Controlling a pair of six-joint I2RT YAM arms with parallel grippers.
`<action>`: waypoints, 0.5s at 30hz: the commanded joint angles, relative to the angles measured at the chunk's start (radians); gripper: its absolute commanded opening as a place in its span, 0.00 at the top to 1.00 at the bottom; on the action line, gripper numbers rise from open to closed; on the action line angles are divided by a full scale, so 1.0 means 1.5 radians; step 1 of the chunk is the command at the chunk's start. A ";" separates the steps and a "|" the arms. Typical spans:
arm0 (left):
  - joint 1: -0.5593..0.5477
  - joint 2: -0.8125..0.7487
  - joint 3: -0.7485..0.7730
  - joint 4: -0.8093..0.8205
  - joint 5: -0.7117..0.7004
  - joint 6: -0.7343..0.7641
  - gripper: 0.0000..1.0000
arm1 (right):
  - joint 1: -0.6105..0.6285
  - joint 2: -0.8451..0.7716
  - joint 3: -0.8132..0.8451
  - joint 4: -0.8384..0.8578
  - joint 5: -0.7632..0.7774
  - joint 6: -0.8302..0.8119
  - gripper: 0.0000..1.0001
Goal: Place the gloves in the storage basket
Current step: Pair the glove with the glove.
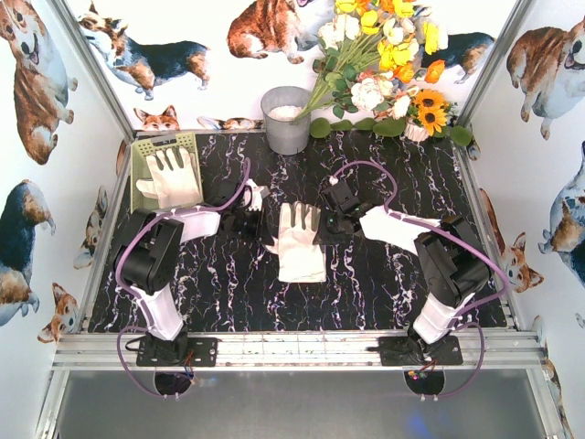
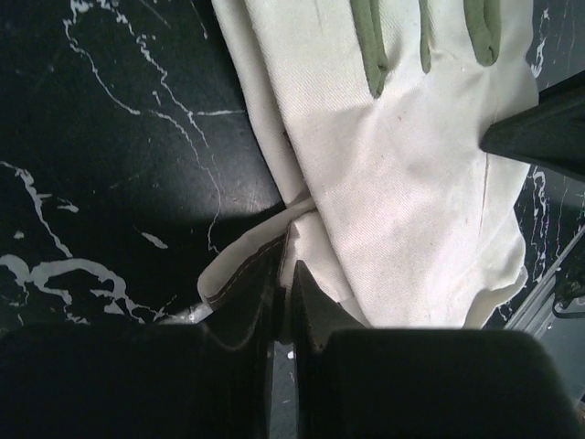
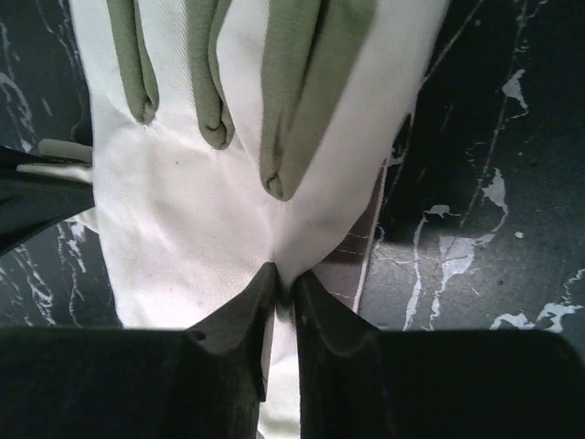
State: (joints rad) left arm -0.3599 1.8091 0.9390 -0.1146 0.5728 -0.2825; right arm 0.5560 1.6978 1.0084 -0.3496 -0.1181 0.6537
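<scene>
2 clenched on cream twill glove (image 1: 300, 247): L pincer (image 2: 285, 274) at folded edge, R pincer (image 3: 281, 279) at puckered middle.

Two gloves (image 1: 300, 240) counted: one at centre, one far left inside the basket (image 1: 163, 142); any layers hidden beneath, not countable. One basket, one bucket (image 1: 285, 123) and one flower bunch (image 1: 384, 55) along the far edge. Two arms (image 1: 151, 256) near.

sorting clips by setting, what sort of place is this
Most likely a robot test booth, not a home: metal frame rails around a marble-look table, a left arm and right arm bolted at its near edge, printed corgi walls as backdrop.
</scene>
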 commanded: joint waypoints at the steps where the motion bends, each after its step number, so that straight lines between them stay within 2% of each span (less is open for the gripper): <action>1: 0.009 0.018 0.016 -0.011 -0.045 0.018 1.00 | -0.007 -0.019 0.016 -0.042 0.039 -0.025 0.72; 3: 0.009 0.014 0.019 -0.015 -0.042 0.018 1.00 | -0.008 -0.045 0.015 -0.044 0.030 -0.024 0.60; 8: 0.010 0.008 0.021 -0.024 -0.019 0.017 0.98 | -0.009 -0.119 0.000 -0.072 0.034 -0.013 0.50; 9: 0.009 0.005 0.023 -0.027 -0.015 0.017 0.96 | -0.012 -0.133 -0.005 -0.074 0.029 -0.010 0.49; 10: 0.009 -0.013 0.032 -0.038 -0.013 0.017 0.89 | -0.028 -0.162 -0.027 -0.064 -0.021 -0.001 0.48; 11: 0.009 -0.013 0.034 -0.041 -0.013 0.017 0.87 | -0.031 -0.162 -0.031 -0.064 -0.021 0.000 0.48; 15: 0.009 -0.054 0.064 -0.080 -0.021 0.018 0.73 | -0.073 -0.182 -0.079 0.005 -0.148 0.025 0.46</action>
State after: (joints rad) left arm -0.3538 1.7981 0.9779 -0.1719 0.5598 -0.2745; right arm 0.5003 1.4548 0.9482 -0.4301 -0.1814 0.6529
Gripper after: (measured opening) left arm 0.223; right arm 0.533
